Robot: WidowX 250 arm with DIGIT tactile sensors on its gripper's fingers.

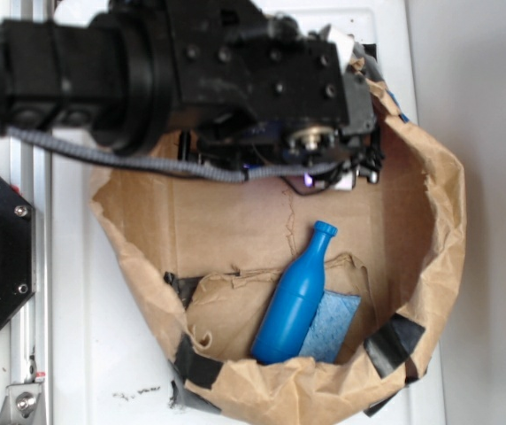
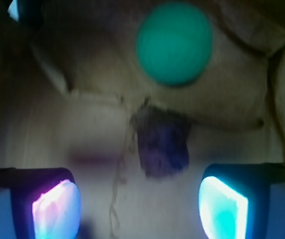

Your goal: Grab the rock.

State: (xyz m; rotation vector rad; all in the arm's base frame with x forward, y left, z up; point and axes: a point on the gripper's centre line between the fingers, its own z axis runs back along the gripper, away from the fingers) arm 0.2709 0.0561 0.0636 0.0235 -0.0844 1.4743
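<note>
Brown paper lining [image 1: 235, 221] covers the floor of the box. From the wrist view, the rock [image 2: 162, 144] lies ahead between the spread, empty fingers of the gripper [image 2: 137, 204], below the green ball [image 2: 174, 43], probably lined up for descending.

Exterior view looks straight down from above on the paper bag [image 1: 430, 221] and arm [image 1: 147, 62]; wrist view sits close inside, facing its floor past both fingers [image 2: 55, 209], sharing that brown floor.
</note>
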